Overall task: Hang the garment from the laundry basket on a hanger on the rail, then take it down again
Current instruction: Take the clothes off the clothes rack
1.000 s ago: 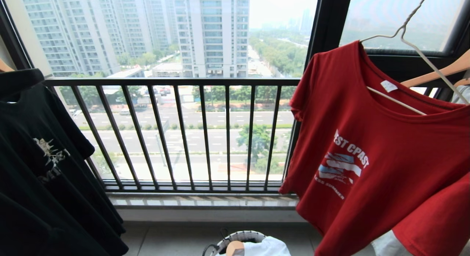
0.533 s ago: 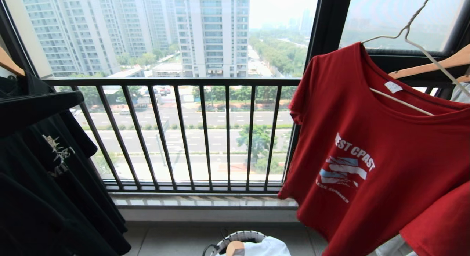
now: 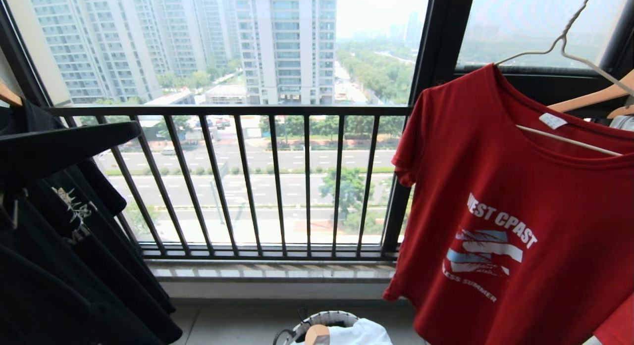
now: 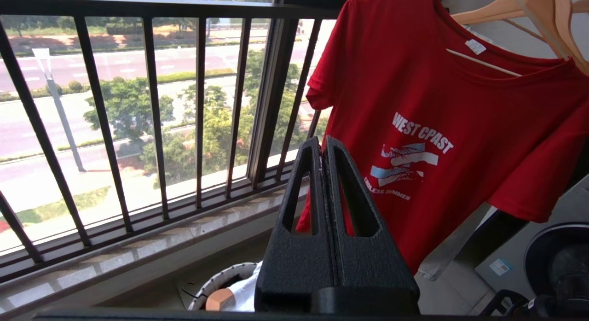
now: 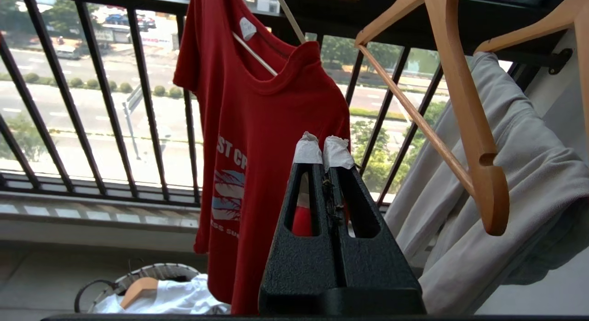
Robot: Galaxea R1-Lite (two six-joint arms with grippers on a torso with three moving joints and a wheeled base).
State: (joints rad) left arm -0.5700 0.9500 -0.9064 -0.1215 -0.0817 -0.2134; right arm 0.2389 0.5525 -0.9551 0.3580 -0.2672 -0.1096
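Left gripper (image 4: 323, 148) clenched on nothing, raised short of the garment (image 4: 441, 127), pointing at its lower hem side. Right gripper (image 5: 323, 150) likewise clamped empty, taped tips just before the shirt's far side. Garment hangs on the white wire hanger (image 3: 569, 53), hook running up out of view; rail not visible. Laundry basket (image 3: 322, 319) below by the window. Judgement: hanging done; take-down remains
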